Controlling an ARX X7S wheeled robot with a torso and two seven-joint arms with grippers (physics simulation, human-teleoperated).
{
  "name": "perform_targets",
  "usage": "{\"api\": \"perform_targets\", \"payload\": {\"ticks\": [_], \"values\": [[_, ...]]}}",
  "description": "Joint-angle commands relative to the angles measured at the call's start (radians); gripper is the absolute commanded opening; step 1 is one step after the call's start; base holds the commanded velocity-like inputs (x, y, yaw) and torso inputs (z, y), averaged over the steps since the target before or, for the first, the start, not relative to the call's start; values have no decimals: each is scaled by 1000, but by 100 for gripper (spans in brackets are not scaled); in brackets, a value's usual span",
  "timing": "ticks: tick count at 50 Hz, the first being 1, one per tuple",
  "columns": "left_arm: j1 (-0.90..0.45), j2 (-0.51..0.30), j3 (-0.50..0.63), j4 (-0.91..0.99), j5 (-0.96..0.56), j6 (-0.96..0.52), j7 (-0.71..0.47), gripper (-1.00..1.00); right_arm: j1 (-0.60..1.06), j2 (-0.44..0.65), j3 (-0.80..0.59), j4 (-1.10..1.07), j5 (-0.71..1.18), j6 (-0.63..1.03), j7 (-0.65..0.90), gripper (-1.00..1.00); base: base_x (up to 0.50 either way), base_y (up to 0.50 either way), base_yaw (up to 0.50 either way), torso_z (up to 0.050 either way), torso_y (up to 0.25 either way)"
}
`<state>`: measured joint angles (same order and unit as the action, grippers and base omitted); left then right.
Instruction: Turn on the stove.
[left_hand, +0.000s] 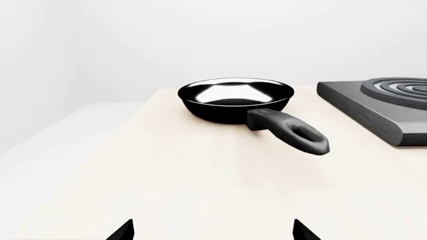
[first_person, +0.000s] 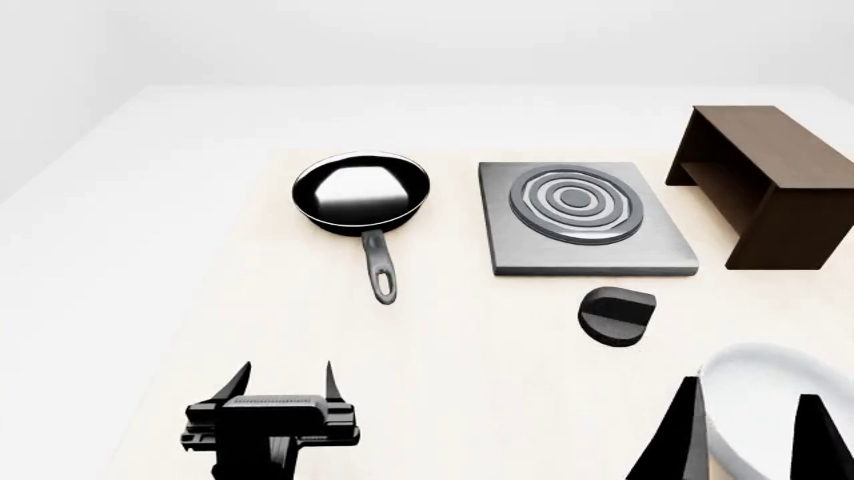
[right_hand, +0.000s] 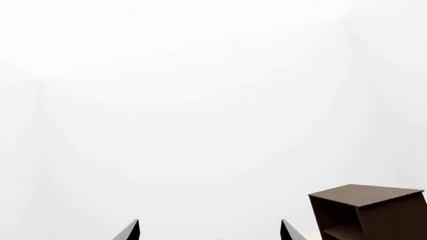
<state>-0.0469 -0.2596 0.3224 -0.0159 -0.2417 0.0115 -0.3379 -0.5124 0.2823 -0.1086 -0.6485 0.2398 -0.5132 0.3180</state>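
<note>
The stove (first_person: 587, 220) is a flat square grey hotplate with dark ring coils, in the middle right of the table in the head view. Its corner shows in the left wrist view (left_hand: 380, 107). Its separate black round knob (first_person: 617, 316) lies just in front of it. My left gripper (first_person: 283, 382) is open and empty at the near left, well short of the frying pan. My right gripper (first_person: 747, 405) is open and empty at the near right, a little right of and nearer than the knob. In the right wrist view the right gripper (right_hand: 209, 230) faces blank white space.
A black frying pan (first_person: 362, 192) sits left of the stove, handle toward me; it also shows in the left wrist view (left_hand: 237, 99). A dark brown box-like shelf (first_person: 767, 185) stands at the right. A white round object (first_person: 774, 400) lies at the near right under my right gripper.
</note>
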Motion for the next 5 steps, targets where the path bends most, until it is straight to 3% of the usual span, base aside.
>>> {"api": "perform_targets", "payload": {"ticks": [1,5], "values": [[7,16,-23,4,2,14,29,100,1,-1,-3,-23,-45,36,-40,100,0,0,0,0,0],[7,15,-21,3,0,15,29,100,8,1,-7,-19,-44,44,-39,100,0,0,0,0,0]]}}
